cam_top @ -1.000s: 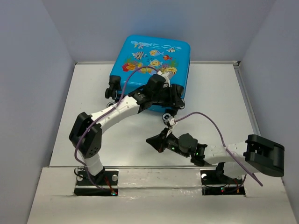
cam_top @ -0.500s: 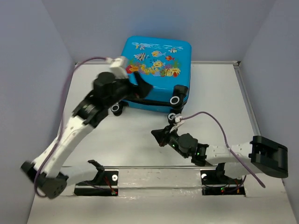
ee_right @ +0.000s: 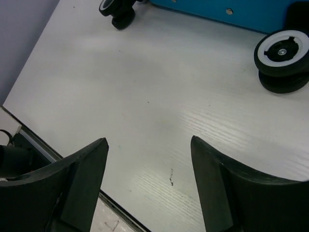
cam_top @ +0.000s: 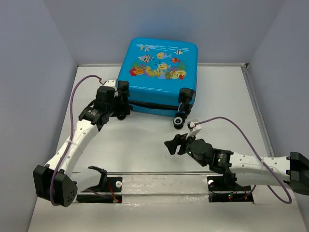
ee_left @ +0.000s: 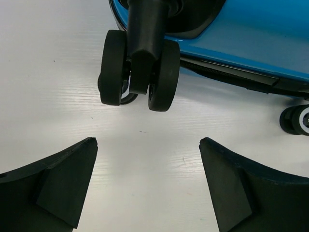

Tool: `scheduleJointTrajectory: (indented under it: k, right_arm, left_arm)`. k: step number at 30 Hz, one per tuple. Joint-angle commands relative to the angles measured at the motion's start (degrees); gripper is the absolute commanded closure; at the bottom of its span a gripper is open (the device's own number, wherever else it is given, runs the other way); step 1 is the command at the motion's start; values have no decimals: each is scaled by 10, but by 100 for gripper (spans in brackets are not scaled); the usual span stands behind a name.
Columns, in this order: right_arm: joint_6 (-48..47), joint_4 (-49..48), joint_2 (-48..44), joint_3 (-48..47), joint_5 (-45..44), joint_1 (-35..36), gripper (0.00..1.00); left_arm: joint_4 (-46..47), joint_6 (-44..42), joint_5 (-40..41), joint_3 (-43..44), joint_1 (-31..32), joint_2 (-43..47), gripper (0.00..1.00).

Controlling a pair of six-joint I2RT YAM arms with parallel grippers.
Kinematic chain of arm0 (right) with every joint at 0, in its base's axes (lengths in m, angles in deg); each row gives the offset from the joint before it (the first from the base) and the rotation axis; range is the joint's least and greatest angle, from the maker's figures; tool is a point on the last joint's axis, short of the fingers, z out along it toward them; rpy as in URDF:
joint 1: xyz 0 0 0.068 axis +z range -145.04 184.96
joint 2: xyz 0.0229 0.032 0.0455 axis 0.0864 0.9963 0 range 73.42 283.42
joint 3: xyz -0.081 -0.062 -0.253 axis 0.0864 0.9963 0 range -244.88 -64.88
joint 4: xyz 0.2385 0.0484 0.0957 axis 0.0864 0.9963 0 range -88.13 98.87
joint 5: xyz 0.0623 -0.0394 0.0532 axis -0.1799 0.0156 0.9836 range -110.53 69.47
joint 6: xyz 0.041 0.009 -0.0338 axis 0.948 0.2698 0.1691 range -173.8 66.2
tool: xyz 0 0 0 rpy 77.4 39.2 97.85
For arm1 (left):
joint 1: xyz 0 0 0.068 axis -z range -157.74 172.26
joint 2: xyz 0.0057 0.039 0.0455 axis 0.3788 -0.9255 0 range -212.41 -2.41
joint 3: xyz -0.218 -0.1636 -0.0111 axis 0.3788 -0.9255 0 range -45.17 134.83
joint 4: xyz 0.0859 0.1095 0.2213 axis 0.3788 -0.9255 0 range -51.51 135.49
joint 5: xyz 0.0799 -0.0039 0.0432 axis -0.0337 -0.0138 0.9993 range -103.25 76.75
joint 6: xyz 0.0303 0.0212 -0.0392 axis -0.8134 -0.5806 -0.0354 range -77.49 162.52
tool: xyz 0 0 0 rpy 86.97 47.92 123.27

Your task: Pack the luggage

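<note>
The luggage [cam_top: 161,72] lies flat and closed at upper centre of the top view, fish face up, against the far edge of the table [cam_top: 231,106]. Its wheeled end faces the arms, so its long axis runs up and down the frame, and the dark seam between the two shells runs left to right along the near edge.

The left fingers [ee_left: 53,188] stand wide apart with nothing between them. In the left wrist view they sit at the bottom corners, and the black twin wheel [ee_left: 140,67] hangs straight ahead in the upper middle, lined up with the gap but apart from both fingers. The blue shell stretches away to the upper right of that frame.

The right fingers [ee_right: 241,188] are also parted and hold nothing. They hover over bare table at lower centre of the top view. From there the luggage lies up and ahead, and only a blue strip shows along the top edge of the right wrist view. The white-hubbed wheel [ee_right: 282,50] stands at upper right there, well apart from the fingers.

The left arm is clearly the nearer, just beside the luggage's left corner. As I judge it, the shell has to be opened before anything can be packed. The coming move turns on reaching the black twin wheel at the luggage's left corner, which lies straight ahead of the left fingers.
</note>
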Motion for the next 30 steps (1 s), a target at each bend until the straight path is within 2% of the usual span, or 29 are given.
scheduleJointTrajectory:
  k: [1,6,12,14,17,19,20,22,25,30]
  right_arm:
    - [17,62,-15,-16,-9,1,24]
    - [21,61,-16,-7,-20,1,25]
    - [13,59,-15,-6,-18,-28,26]
    - [8,56,-15,-5,-6,-45,27]
    - [-3,47,-19,-2,-2,-52,27]
    - [-10,39,-21,3,12,-73,28]
    - [-16,37,-27,11,19,-83,28]
    - [-25,25,-38,24,46,-127,31]
    - [-46,-30,-67,64,117,-200,33]
    - [-59,-104,-97,107,186,-286,36]
  left_arm:
    - [29,-32,2,40,-6,-20,1]
    - [48,-36,20,57,-15,-58,3]
    - [75,-45,9,59,-23,-102,15]
    - [83,-45,0,58,-28,-115,23]
    - [104,-45,-26,51,-34,-119,56]
    - [113,-33,-50,48,-44,-114,87]
    - [132,-24,-106,35,-50,-94,94]
    - [179,9,-177,3,-61,-62,94]
    - [217,62,-235,-36,-62,6,94]
    - [274,152,-290,-109,-62,109,94]
